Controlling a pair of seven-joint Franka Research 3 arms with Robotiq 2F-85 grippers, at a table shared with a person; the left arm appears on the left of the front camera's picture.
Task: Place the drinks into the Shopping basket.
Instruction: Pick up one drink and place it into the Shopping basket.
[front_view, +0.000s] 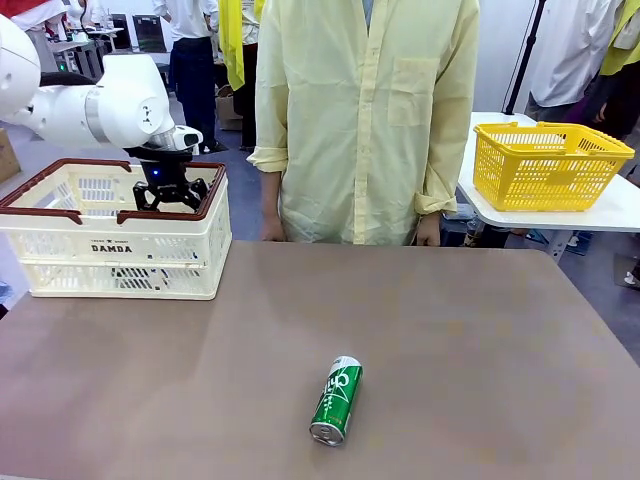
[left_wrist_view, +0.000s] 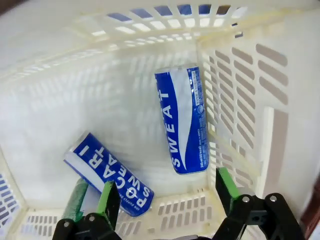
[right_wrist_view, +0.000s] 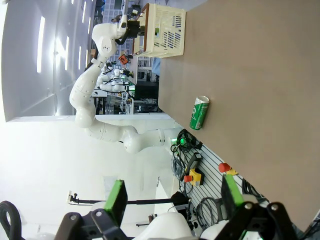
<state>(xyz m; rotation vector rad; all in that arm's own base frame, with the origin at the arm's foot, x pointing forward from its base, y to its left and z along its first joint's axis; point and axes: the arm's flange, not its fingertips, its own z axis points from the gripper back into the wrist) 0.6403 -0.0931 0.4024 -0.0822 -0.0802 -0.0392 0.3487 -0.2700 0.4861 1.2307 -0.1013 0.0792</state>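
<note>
Done: two blue Pocari Sweat cans (left_wrist_view: 182, 120) lay inside the cream DAMDA basket (front_view: 120, 250), upper left | Left claw (left_wrist_view: 165, 197) spread, empty, above them | Right claw (right_wrist_view: 172, 197) spread | Left to do: green can (front_view: 337, 400) on worktop (front_view: 480, 350), lower centre.

My left arm reaches in from the left side, elbow bent, wrist turned straight down. Its left gripper (front_view: 168, 193) points downward with both green-padded fingers (left_wrist_view: 108, 199) spread wide apart, holding nothing. My right gripper (right_wrist_view: 172, 201) is held off to the side, its fingers also spread wide with nothing between them.
</note>
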